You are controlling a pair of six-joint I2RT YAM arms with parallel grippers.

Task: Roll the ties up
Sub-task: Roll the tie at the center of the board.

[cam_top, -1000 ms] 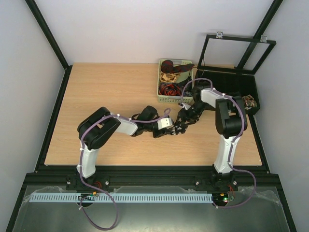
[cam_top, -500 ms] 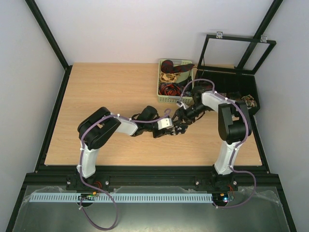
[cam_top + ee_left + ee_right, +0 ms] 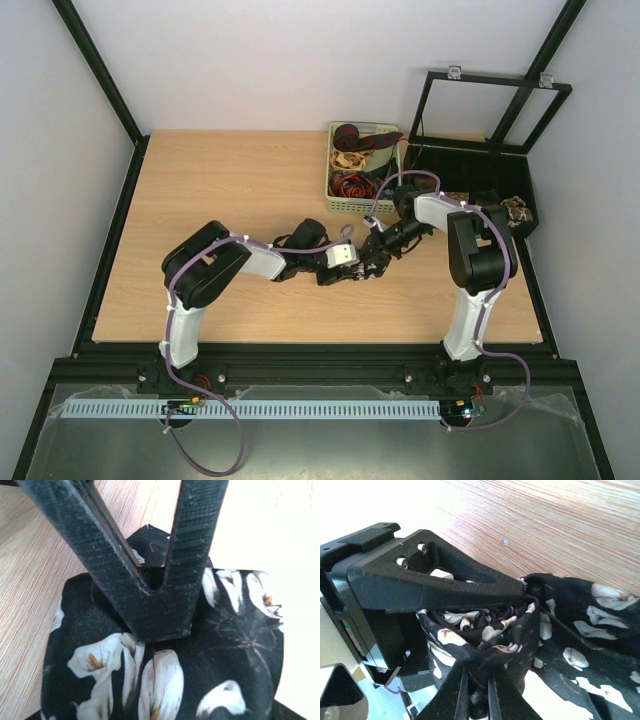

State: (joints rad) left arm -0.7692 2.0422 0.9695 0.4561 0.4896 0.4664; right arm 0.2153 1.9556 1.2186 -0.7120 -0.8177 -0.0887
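Note:
A black tie (image 3: 371,263) with white lilies lies at mid-table between my two grippers. Its rolled part (image 3: 480,627) sits in my left gripper (image 3: 357,258), one finger (image 3: 440,587) lying across the top of the coil. That coil (image 3: 165,680) fills the bottom of the left wrist view. My right gripper (image 3: 477,697) is shut, pinching a fold at the coil's outer edge. Its fingers (image 3: 150,580) form a dark V over the fabric. In the top view the right gripper (image 3: 381,246) meets the left one. The loose tail (image 3: 590,630) trails off over the wood.
A green basket (image 3: 336,190) holding more ties stands behind the grippers. To its right is a black box (image 3: 470,175) with its lid raised, and a patterned coil (image 3: 518,210) lies at its right end. Bare wooden table (image 3: 220,200) spreads to the left.
My right gripper has slid a little left toward the coil and closed from open onto the tie's fabric. The left arm has stayed in place.

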